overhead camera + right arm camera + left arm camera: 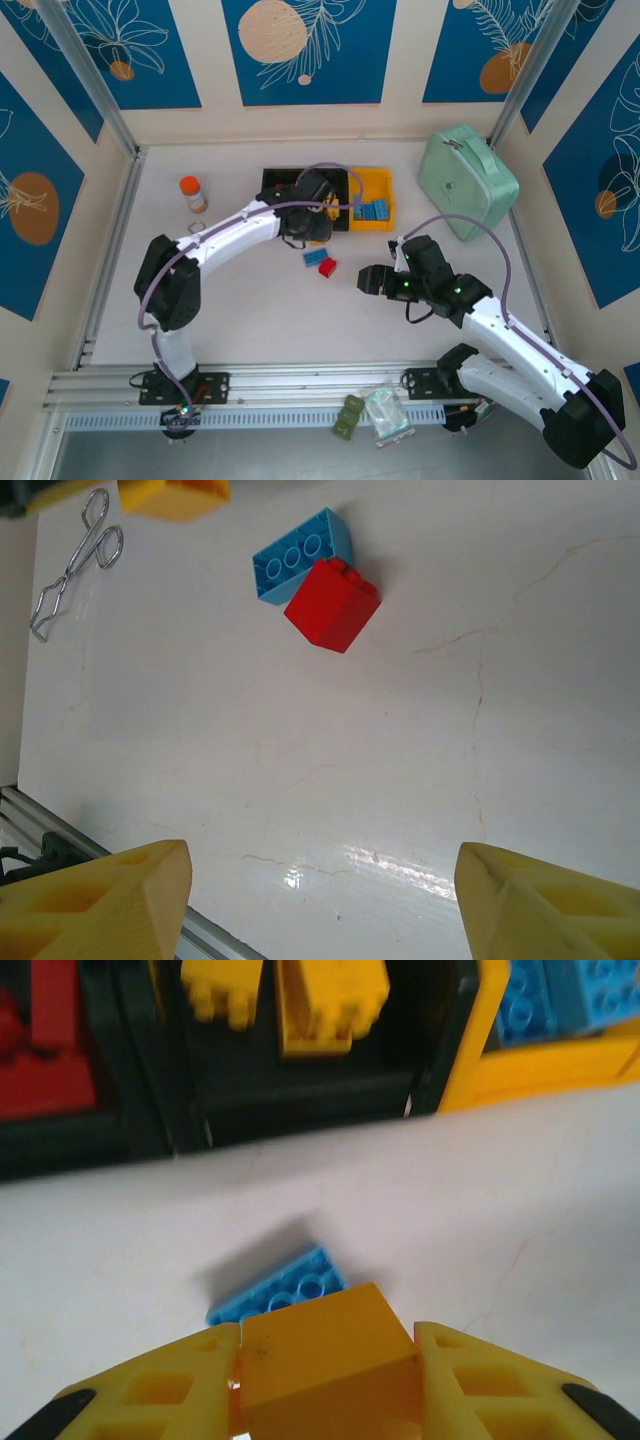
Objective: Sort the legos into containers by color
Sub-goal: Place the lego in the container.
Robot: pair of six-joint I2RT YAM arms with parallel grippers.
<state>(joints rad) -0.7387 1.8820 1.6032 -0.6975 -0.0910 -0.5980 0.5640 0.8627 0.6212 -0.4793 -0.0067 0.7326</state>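
Just in front of the containers [300,1100], we record the left pincer [328,1360] closed partway on a yellow-orange lego [320,1340]. Sorted legos [320,1005] lie inside the containers. A blue lego [280,1295] and a red lego [332,605] lie touching on the worktop [400,740] near the containers. Farther from the containers, the right pincer [320,880] stands open, holding nothing.
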